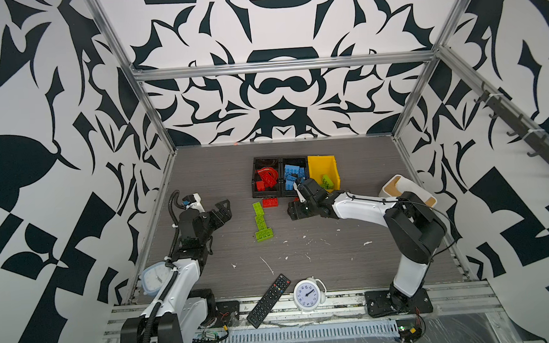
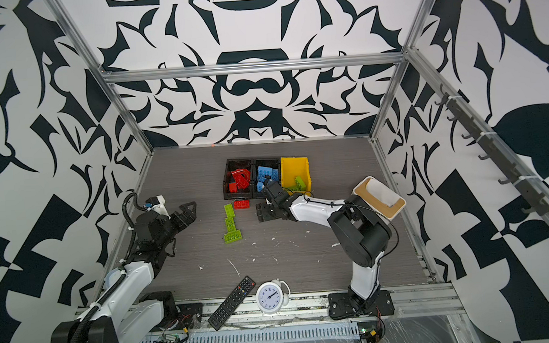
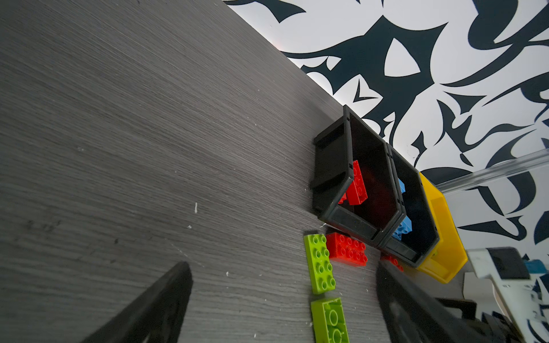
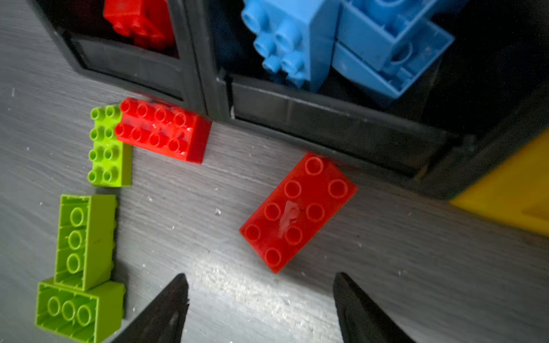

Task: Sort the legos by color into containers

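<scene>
Right wrist: red brick [image 4: 298, 212] studs-up, long axis slanted toward black bin [image 4: 326, 118].

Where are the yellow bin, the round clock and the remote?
yellow bin [image 1: 318, 166], a top view, inner back wall
round clock [image 1: 306, 293], a top view, its face
remote [image 1: 268, 300], a top view, its buttons

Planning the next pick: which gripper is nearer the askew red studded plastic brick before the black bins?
Right: right gripper hovers just short of that red brick; left gripper sits beyond the lime green bricks.
</scene>
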You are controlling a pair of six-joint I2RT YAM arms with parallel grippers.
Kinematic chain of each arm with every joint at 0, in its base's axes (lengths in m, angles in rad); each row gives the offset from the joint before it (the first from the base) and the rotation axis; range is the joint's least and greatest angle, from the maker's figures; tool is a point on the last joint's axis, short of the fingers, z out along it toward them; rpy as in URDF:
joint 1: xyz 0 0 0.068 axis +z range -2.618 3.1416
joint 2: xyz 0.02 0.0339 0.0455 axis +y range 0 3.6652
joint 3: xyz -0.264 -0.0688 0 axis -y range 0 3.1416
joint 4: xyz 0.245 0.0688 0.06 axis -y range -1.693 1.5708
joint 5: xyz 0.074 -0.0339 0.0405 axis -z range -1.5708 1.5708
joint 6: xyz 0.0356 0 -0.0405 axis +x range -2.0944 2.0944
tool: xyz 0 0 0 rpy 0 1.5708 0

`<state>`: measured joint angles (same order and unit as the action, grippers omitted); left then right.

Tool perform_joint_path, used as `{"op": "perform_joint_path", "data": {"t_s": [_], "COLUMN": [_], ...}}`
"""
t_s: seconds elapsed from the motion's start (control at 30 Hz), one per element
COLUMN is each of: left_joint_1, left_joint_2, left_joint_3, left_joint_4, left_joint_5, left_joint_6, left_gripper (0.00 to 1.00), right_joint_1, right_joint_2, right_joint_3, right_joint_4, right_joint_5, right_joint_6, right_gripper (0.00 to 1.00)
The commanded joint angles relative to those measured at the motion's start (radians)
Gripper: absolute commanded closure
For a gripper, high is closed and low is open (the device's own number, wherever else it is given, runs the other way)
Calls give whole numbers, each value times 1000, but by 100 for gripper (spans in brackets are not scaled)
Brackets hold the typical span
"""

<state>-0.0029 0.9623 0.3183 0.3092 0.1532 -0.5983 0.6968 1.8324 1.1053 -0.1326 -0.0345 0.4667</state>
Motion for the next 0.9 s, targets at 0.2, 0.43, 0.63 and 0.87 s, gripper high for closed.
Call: {"op": "perform_joint_path", "data": {"t_s": [0.2,0.43,0.63,0.87], "left_joint_1": [3,3,3,3], "left_joint_2": [-8,-10,-8,-5], "left_joint_3": [22,22,23,23], "left_joint_4": [-8,-8,-7,-6], "left_joint_5": [-3,-3,-4,-3], "left_joint_6": [2,1,1,3], "left_gripper": [1,1,1,1], "right_joint_1": [2,16,40,50], "right_joint_2": [118,150,147,115], "right_joint_3": [132,176,178,131], "right_joint_4": [-38,-91,-163,-155], "right_joint_5": [76,146,218,215], "right_joint_6": [-35,-70,-95,-92], "right_gripper": [21,37,55,68]}}
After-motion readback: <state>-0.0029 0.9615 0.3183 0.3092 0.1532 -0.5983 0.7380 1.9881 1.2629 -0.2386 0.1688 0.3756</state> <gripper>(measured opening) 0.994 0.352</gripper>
